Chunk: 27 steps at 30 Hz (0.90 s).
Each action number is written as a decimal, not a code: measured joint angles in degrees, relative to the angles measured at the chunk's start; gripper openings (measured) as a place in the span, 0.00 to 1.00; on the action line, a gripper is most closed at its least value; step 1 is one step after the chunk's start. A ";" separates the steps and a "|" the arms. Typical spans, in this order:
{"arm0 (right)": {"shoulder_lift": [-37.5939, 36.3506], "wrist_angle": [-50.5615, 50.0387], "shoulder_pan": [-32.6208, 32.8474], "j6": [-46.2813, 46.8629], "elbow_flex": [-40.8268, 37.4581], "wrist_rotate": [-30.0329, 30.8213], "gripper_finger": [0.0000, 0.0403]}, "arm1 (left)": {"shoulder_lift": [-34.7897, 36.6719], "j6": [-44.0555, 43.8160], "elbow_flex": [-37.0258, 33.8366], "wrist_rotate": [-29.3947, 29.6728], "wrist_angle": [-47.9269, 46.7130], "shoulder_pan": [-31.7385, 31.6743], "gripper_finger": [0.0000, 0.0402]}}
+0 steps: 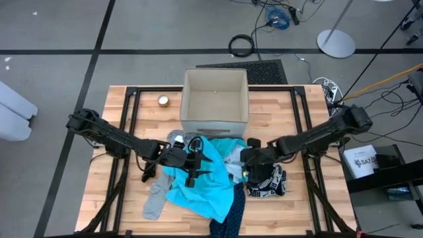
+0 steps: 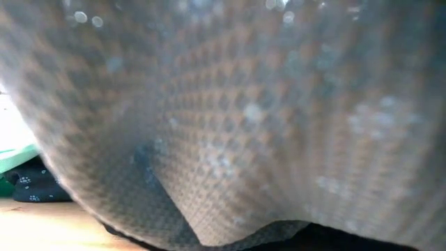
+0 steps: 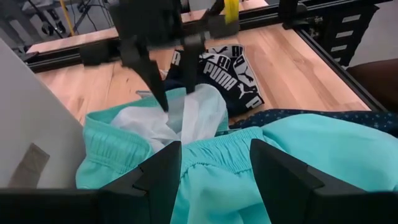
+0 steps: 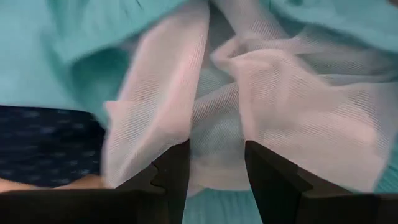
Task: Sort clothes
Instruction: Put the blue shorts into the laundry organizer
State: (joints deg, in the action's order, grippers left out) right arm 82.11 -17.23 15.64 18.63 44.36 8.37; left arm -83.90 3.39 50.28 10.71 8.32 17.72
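The turquoise garment (image 1: 198, 182) lies crumpled mid-table, and its white mesh lining (image 3: 186, 115) is turned out. My left gripper (image 1: 192, 162) is open just above the garment's waistband (image 3: 211, 155); I cannot tell whether it touches. My right gripper (image 1: 246, 158) is open, with its fingers (image 3: 155, 81) pointing down into the mesh. The black-and-white patterned garment (image 1: 268, 182) lies under the right arm. The navy dotted garment (image 1: 228, 215) reaches the near edge. A grey garment (image 1: 155, 195) lies to the left. Grey waffle cloth (image 2: 244, 125) fills the low view. My right gripper's open fingers come from above, slanting from the table's right, with their tips against the white mesh lining (image 4: 214, 124) of the turquoise garment. A fold of the mesh stands between the two fingers. The garment lies slack on the table.
The beige square box (image 1: 215, 99) stands at the far middle of the table, just beyond the pile. A small round object (image 1: 162, 100) lies to its left. Bare wood (image 1: 310, 198) shows at the near right and at the left.
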 joint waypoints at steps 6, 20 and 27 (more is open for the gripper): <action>8.00 3.69 -0.70 -6.14 0.14 2.24 0.14 | 0.01 -0.01 0.00 0.01 -0.11 0.00 0.50; 3.24 -17.11 9.05 -13.01 25.10 19.40 0.00 | 0.02 -1.55 0.00 0.03 -1.78 0.04 0.50; 3.25 -21.44 15.65 -13.28 30.27 30.75 0.00 | 0.02 -1.58 0.00 0.05 -1.33 1.00 0.50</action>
State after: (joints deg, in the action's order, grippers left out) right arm 85.36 -38.67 31.29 5.35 74.63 39.11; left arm -83.88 1.80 50.28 10.76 6.98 18.71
